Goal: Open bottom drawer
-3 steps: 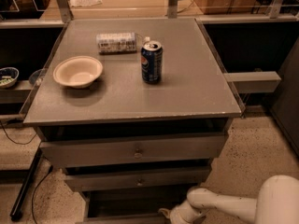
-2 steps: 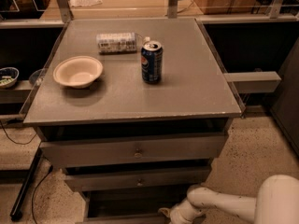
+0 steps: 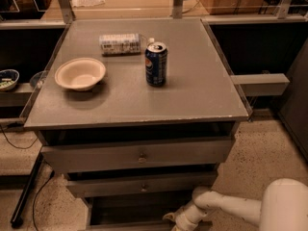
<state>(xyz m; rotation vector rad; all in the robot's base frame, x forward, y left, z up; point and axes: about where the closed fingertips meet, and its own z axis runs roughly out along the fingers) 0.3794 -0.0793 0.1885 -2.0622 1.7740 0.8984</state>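
The grey cabinet (image 3: 139, 105) has three drawer fronts stacked below its top. The bottom drawer (image 3: 120, 225) shows only as a thin grey strip at the lower edge of the camera view, with a dark hollow above it. Its knob is out of view. My gripper (image 3: 174, 220) is low down at the right end of that strip, close against the drawer front. The white arm (image 3: 226, 207) reaches in from the lower right. The top drawer (image 3: 139, 156) and middle drawer (image 3: 142, 186) each show a small central knob.
On the cabinet top stand a cream bowl (image 3: 80, 73), a blue can (image 3: 156, 64) and a lying packet (image 3: 120, 44). A black pole (image 3: 26, 196) leans at the left on the speckled floor. A grey ledge (image 3: 260, 84) juts out on the right.
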